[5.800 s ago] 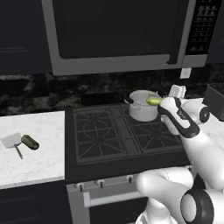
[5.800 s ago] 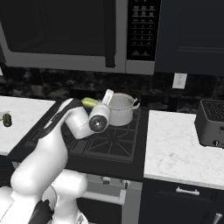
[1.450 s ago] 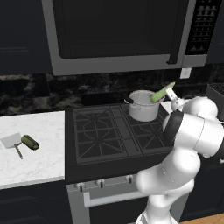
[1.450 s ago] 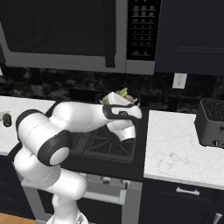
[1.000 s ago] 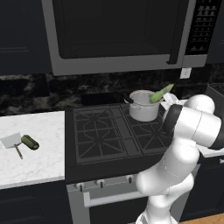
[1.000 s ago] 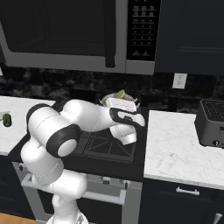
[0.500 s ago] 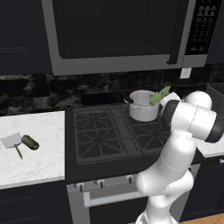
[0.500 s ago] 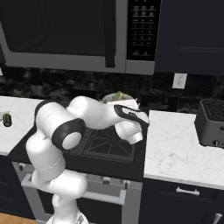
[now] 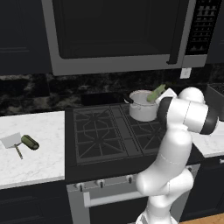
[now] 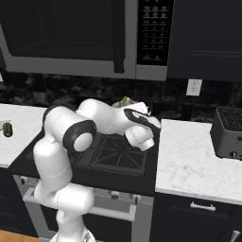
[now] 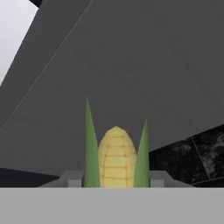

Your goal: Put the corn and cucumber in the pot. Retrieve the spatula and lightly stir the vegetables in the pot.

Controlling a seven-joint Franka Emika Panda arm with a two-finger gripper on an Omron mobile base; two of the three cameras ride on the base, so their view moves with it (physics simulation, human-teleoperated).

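My gripper [image 9: 161,94] is shut on the corn [image 9: 156,92], a yellow-green cob held tilted over the right rim of the silvery pot [image 9: 141,106] on the back right burner. In the hand view the corn [image 11: 116,156] stands between my grey fingertips [image 11: 72,179], pointing up at the microwave's underside. In the right base view my bent arm covers most of the pot, and the corn's tip [image 10: 125,100] sticks up behind it. The dark green cucumber [image 9: 29,142] lies on the left counter beside the spatula [image 9: 12,141]. The cucumber [image 10: 7,128] also shows at the far left.
A microwave [image 9: 118,35] hangs low over the stove [image 9: 109,131]. A black toaster [image 10: 229,132] stands on the right marble counter [image 10: 189,160]. A wall outlet [image 10: 193,87] is behind that counter.
Over the last second the arm has folded in tighter, and the corn has moved a little left, closer over the pot. Cucumber and spatula have stayed put.
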